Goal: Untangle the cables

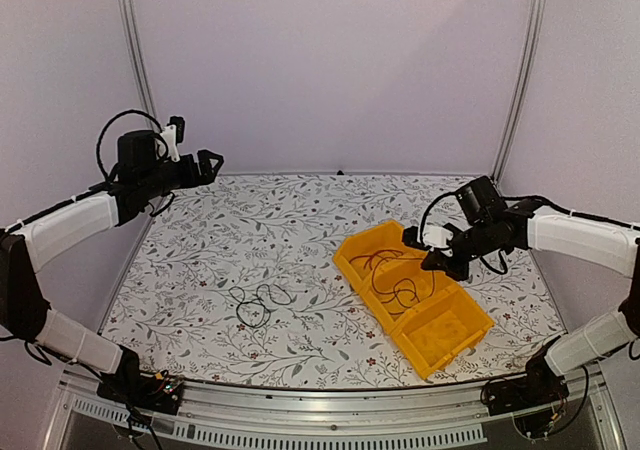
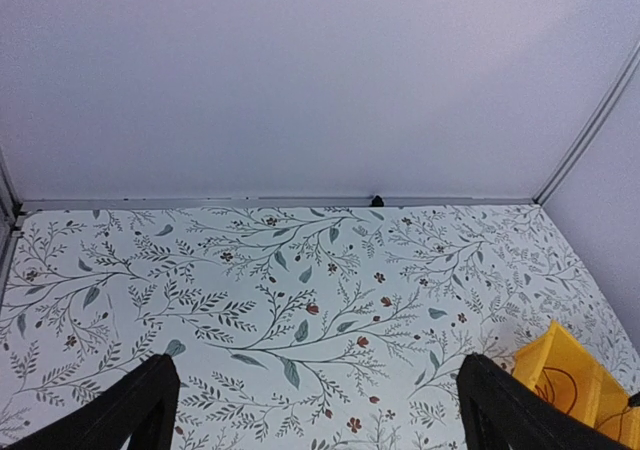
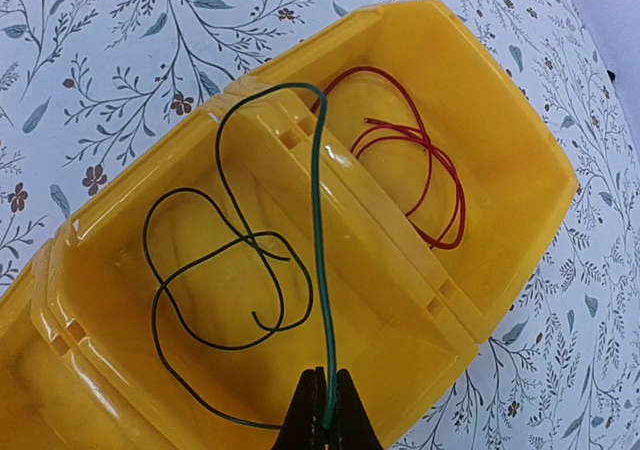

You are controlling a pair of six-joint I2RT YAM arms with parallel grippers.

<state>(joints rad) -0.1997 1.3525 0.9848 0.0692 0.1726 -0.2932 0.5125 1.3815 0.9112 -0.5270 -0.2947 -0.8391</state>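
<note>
Pinching a dark cable (image 3: 320, 220) in clenched right jaws, the right arm (image 1: 560, 232) hangs over the yellow bin (image 3: 515, 160). That bin sits diagonally toward the right near corner of the surface (image 1: 250, 220), its lowest corner close to the front edge. The held strand runs up along a divider wall and its loops lie in the middle compartment. A red cable (image 3: 400, 130) lies coiled in the end compartment beside it. A loose cable (image 1: 258, 305), also dark, lies left of centre on the surface, well apart from the bin. The left arm (image 1: 90, 215) stands high over the far left corner. The left jaws are released wide above a broad floral stretch reaching the back rail (image 2: 250, 202).
</note>
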